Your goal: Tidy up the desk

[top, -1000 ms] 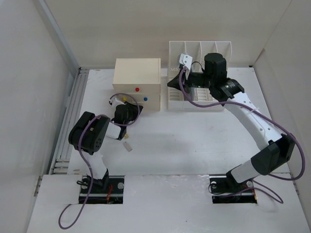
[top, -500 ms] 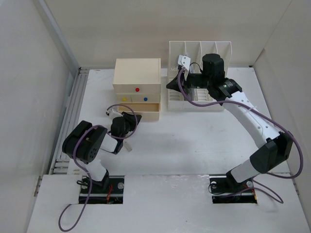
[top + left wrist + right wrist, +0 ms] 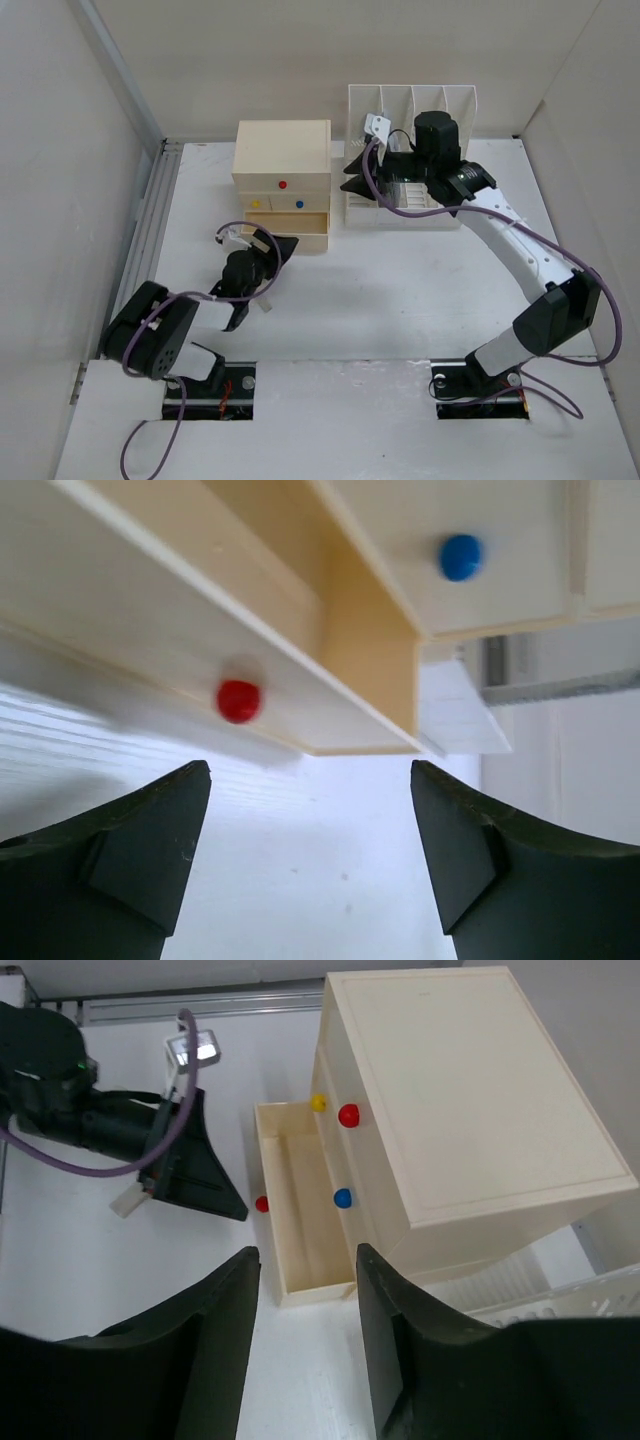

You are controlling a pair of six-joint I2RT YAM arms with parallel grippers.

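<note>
Large flat white desk [image 3: 400, 290] beneath both arms, carrying a cream drawer box [image 3: 282, 148] and a white slotted file rack [image 3: 462, 100] at its far side; left gripper [image 3: 310, 780] wide open, empty, facing the red knob [image 3: 239, 700] of the pulled-out bottom drawer [image 3: 300, 1210]; right gripper [image 3: 305, 1260] parted, empty, raised between box and rack.
</note>
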